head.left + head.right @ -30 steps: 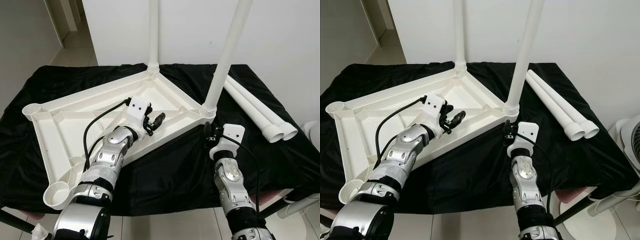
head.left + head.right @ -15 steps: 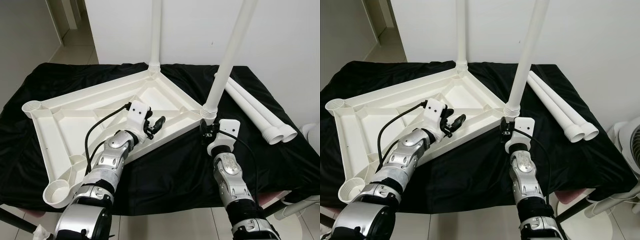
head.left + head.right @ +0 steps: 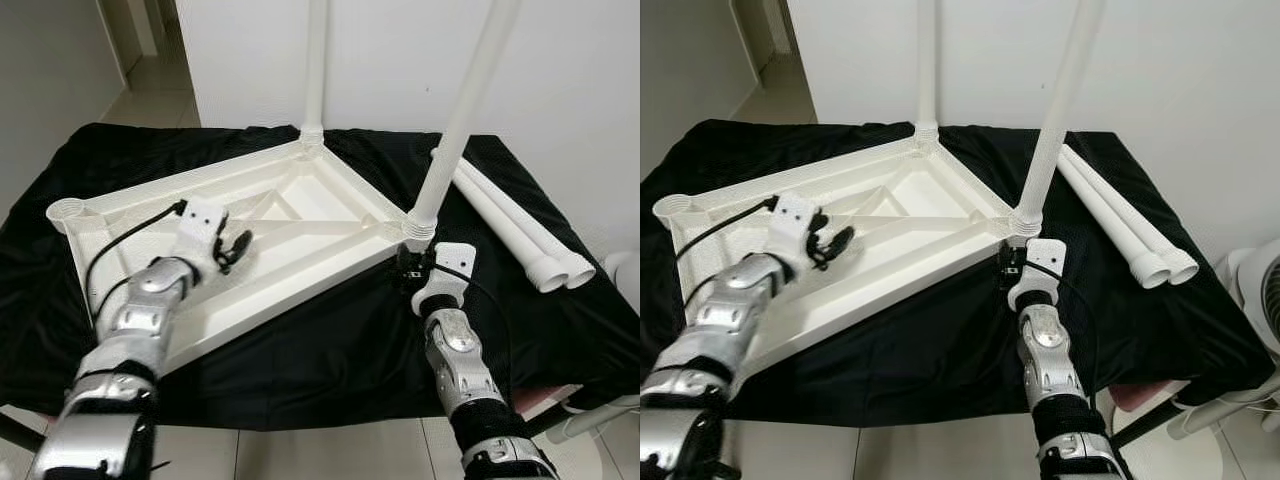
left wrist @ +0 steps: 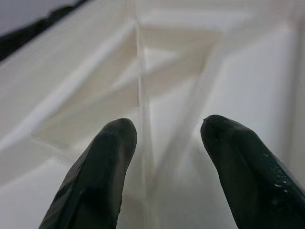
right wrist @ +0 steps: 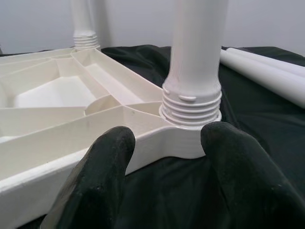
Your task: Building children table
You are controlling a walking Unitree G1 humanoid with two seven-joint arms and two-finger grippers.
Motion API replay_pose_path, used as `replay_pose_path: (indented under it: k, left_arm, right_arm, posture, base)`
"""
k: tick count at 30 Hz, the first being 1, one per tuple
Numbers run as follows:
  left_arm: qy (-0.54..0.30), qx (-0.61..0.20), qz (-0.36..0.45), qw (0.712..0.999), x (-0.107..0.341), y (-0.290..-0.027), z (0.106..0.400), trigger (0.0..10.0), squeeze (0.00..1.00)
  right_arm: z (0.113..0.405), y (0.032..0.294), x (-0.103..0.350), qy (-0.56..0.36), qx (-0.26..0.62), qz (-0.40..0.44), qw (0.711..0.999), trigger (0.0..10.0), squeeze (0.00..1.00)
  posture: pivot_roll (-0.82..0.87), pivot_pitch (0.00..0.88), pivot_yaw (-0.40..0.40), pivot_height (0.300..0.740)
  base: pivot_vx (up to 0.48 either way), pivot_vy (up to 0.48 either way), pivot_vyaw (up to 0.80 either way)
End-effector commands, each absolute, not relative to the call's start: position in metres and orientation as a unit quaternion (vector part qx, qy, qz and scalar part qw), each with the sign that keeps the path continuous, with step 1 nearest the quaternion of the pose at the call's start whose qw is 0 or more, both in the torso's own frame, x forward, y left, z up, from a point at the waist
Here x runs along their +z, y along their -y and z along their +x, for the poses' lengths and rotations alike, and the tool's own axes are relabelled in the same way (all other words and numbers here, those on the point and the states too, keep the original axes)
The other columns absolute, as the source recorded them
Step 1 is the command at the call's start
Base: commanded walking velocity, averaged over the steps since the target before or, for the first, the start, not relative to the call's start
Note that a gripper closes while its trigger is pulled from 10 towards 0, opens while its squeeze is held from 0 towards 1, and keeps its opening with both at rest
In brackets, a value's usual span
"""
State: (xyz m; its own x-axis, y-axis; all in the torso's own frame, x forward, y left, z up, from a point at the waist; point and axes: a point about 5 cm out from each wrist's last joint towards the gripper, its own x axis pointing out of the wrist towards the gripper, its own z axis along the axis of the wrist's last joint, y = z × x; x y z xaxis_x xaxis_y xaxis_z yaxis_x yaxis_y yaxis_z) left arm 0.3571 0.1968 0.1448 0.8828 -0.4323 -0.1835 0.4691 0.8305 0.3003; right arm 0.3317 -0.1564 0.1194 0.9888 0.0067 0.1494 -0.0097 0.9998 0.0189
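The white tabletop (image 3: 290,205) lies upside down on a black-covered table. One white leg (image 3: 316,70) stands screwed into its far corner, and a second leg (image 3: 455,130) stands in its right corner socket (image 5: 192,107). Two loose legs (image 3: 515,228) lie side by side on the cloth to the right. My left gripper (image 3: 236,250) hovers open over the ribbed underside (image 4: 143,86) near the left half, holding nothing. Just in front of the right corner socket, my right gripper (image 3: 407,268) is open and low, its fingertips (image 5: 112,143) a little short of the leg's threaded base.
The black cloth (image 3: 330,360) hangs over the table's front edge. A white wall stands close behind the table, and a hallway opens at the far left. A white fan (image 3: 1262,290) stands on the floor at the right.
My left gripper has swung left across the tabletop's underside, away from the middle rib. My right gripper has edged closer to the right corner socket. The camera has shifted slightly.
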Motion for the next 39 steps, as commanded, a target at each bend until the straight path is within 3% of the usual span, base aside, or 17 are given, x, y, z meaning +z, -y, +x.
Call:
replay_pose_path:
  k: [1,6,15,18,19,23,25,26,29,32,37,39]
  left_arm:
    - [-0.069,-0.251,0.188,0.947,0.140,-0.197,0.354,10.0,0.00]
    - [-0.105,-0.195,0.239,0.945,0.135,-0.228,0.354,10.0,0.00]
    - [-0.125,-0.254,0.306,0.909,0.136,-0.243,0.338,10.0,0.00]
    - [-0.134,-0.300,0.324,0.887,0.127,-0.230,0.332,10.0,0.00]
    - [-0.133,-0.346,0.317,0.873,0.121,-0.210,0.325,10.0,0.00]
    - [-0.130,-0.364,0.308,0.869,0.119,-0.201,0.323,10.0,0.00]
    - [-0.122,-0.409,0.291,0.856,0.113,-0.173,0.316,10.0,0.00]
    - [-0.122,-0.409,0.291,0.856,0.113,-0.173,0.316,10.0,0.00]
    - [-0.100,-0.436,0.249,0.859,0.109,-0.124,0.314,10.0,0.00]
    - [-0.091,-0.444,0.229,0.861,0.112,-0.105,0.314,10.0,0.00]
    - [-0.079,-0.445,0.218,0.865,0.117,-0.095,0.314,10.0,0.00]
    - [-0.054,-0.408,0.224,0.883,0.129,-0.101,0.325,10.0,0.00]
  right_arm:
    - [0.332,0.157,0.118,0.074,0.003,0.012,0.997,10.0,0.00]
    - [0.331,0.155,0.117,0.075,0.006,0.012,0.997,10.0,0.00]
    - [0.330,0.157,0.115,0.072,0.006,0.010,0.997,10.0,0.00]
    - [0.330,0.157,0.115,0.073,0.006,0.009,0.997,10.0,0.00]
    - [0.331,0.157,0.117,0.075,0.005,0.008,0.997,10.0,0.00]
    - [0.331,0.158,0.117,0.076,0.005,0.009,0.997,10.0,0.00]
    - [0.331,0.158,0.117,0.076,0.004,0.009,0.997,10.0,0.00]
    - [0.331,0.158,0.117,0.076,0.004,0.009,0.997,10.0,0.00]
    - [0.331,0.160,0.117,0.075,0.003,0.008,0.997,10.0,0.00]
    - [0.332,0.160,0.117,0.075,0.003,0.008,0.997,10.0,0.00]
    - [0.332,0.160,0.118,0.075,0.004,0.008,0.997,10.0,0.00]
    - [0.333,0.161,0.118,0.076,0.005,0.007,0.997,10.0,0.00]
  posture:
    - [0.00,0.000,-0.036,0.740]
    - [0.00,0.000,-0.034,0.740]
    - [0.01,0.000,-0.032,0.740]
    - [0.01,0.000,-0.032,0.740]
    - [0.01,0.000,-0.031,0.740]
    - [0.01,0.000,-0.032,0.740]
    - [0.01,0.000,-0.032,0.740]
    - [0.01,0.000,-0.032,0.740]
    - [0.01,0.000,-0.038,0.740]
    - [0.00,0.000,-0.039,0.740]
    - [0.00,0.000,-0.041,0.740]
    - [0.00,0.000,-0.040,0.740]
  base:
    - [0.000,0.000,0.00]
    - [0.000,0.000,0.00]
    - [0.000,0.000,0.00]
    - [0.000,0.000,0.00]
    - [0.000,0.000,0.00]
    - [0.000,0.000,0.00]
    - [0.000,0.000,0.00]
    - [0.000,0.000,0.00]
    - [0.000,0.000,0.00]
    - [0.000,0.000,0.00]
    - [0.000,0.000,0.00]
    - [0.000,0.000,0.00]
